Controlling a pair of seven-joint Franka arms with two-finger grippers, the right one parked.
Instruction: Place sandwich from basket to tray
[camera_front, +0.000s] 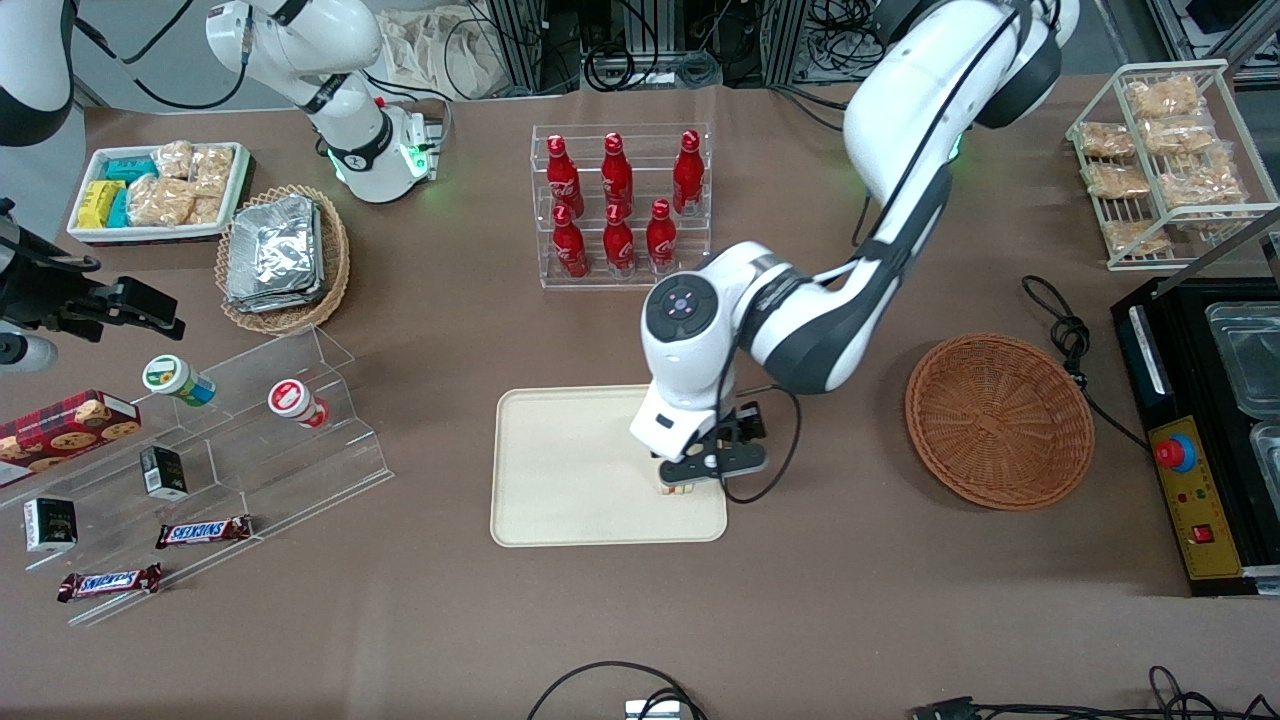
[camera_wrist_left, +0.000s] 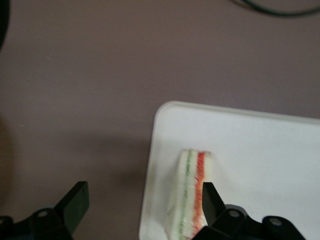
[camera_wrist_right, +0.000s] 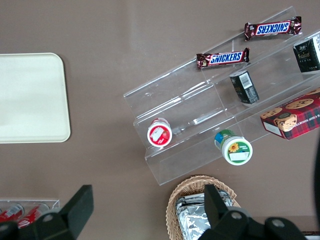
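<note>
The sandwich (camera_wrist_left: 192, 192), a pale bread wedge with green and orange-red layers, stands on edge on the cream tray (camera_wrist_left: 260, 150), close to the tray's rim at the working arm's end. My left gripper (camera_wrist_left: 144, 192) is open, well above the tray, with its jaws wide apart. One finger (camera_wrist_left: 210, 200) is high above the sandwich, overlapping its orange side in the wrist view, and the other finger (camera_wrist_left: 75, 200) is off the tray over the brown table. In the front view the gripper (camera_front: 690, 475) covers most of the sandwich (camera_front: 676, 489) on the tray (camera_front: 560, 480). The round reddish-brown basket (camera_front: 1000, 420) is empty.
A rack of red bottles (camera_front: 620, 205) stands farther from the front camera than the tray. An acrylic stepped shelf (camera_front: 230, 440) with snacks and an oval basket of foil packets (camera_front: 283, 255) lie toward the parked arm's end. A black machine (camera_front: 1205, 440) and cable (camera_front: 1065, 335) are beside the round basket.
</note>
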